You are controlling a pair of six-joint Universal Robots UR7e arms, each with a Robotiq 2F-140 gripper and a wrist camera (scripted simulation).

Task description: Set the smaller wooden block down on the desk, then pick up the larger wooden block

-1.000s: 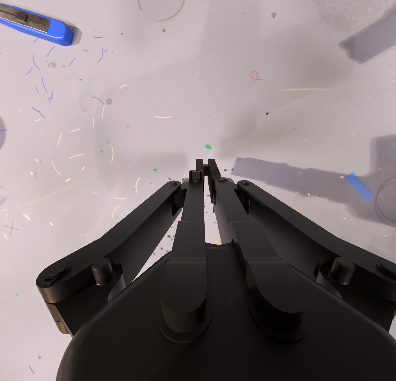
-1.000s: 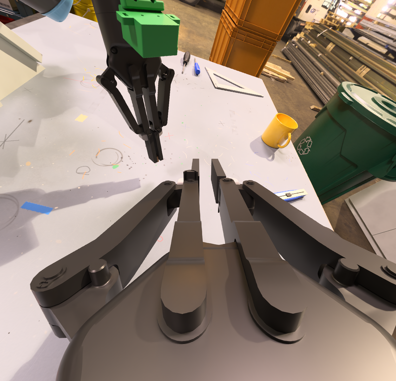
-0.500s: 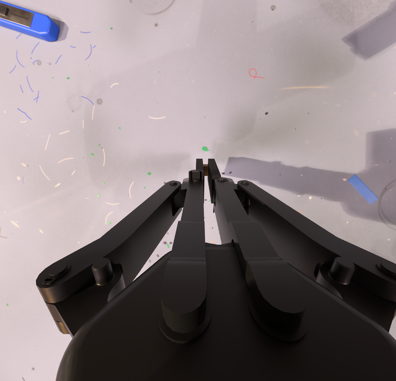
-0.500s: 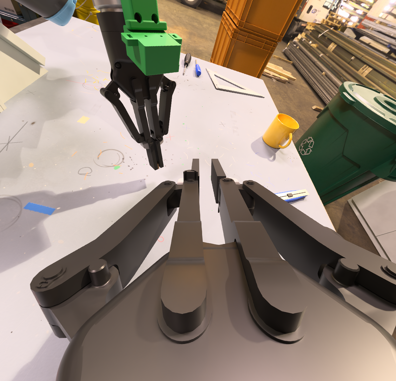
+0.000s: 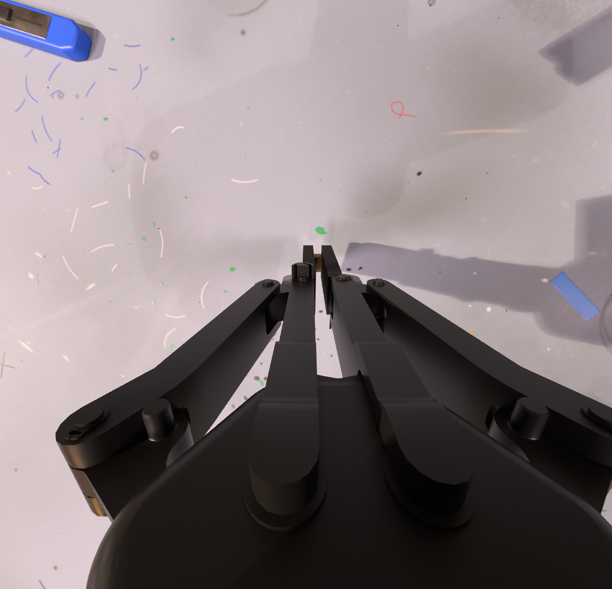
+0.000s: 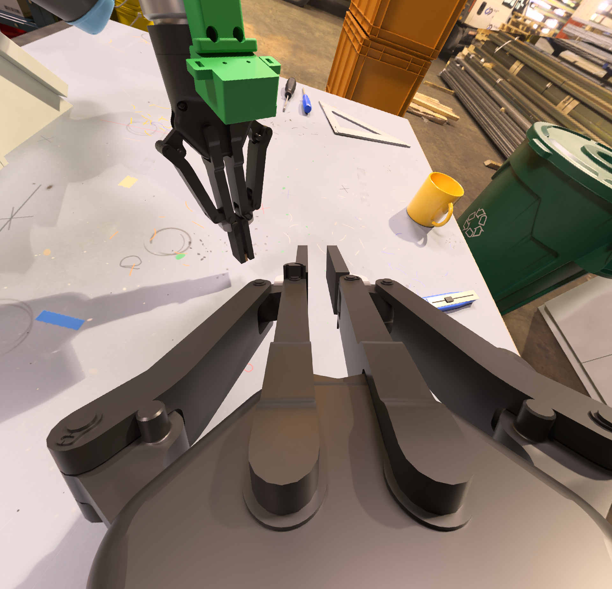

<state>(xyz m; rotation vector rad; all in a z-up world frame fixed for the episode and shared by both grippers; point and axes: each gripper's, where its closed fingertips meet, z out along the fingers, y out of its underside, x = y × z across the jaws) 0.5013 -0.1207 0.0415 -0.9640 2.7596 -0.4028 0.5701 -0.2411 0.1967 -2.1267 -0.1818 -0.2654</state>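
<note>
The pale, scuffed surface (image 6: 347,175) carries everything, and the yellow mug (image 6: 432,198) near its right edge serves as the landmark. Off the surface to the right of the mug stands a green bin (image 6: 546,208) with a white printed symbol on its side; behind the mug rises a stack of orange crates (image 6: 390,43). The right tool (image 6: 316,253), in the foreground left of the mug, has its jaws nearly together with a narrow gap and nothing between them. The left tool (image 6: 243,253), hanging from a green mount farther left of the mug, points down just above the surface and is clamped on the smaller wooden block (image 5: 317,262), seen as a thin tan sliver between the fingertips. A white set square (image 6: 361,125) lies behind and left of the mug, with two screwdrivers (image 6: 298,97) beside it. A blue utility knife (image 6: 450,298) lies in front of the mug, near the edge. A strip of blue tape (image 6: 59,319) sits far left. The larger block appears in neither view, and no readable writing can be made out.
</note>
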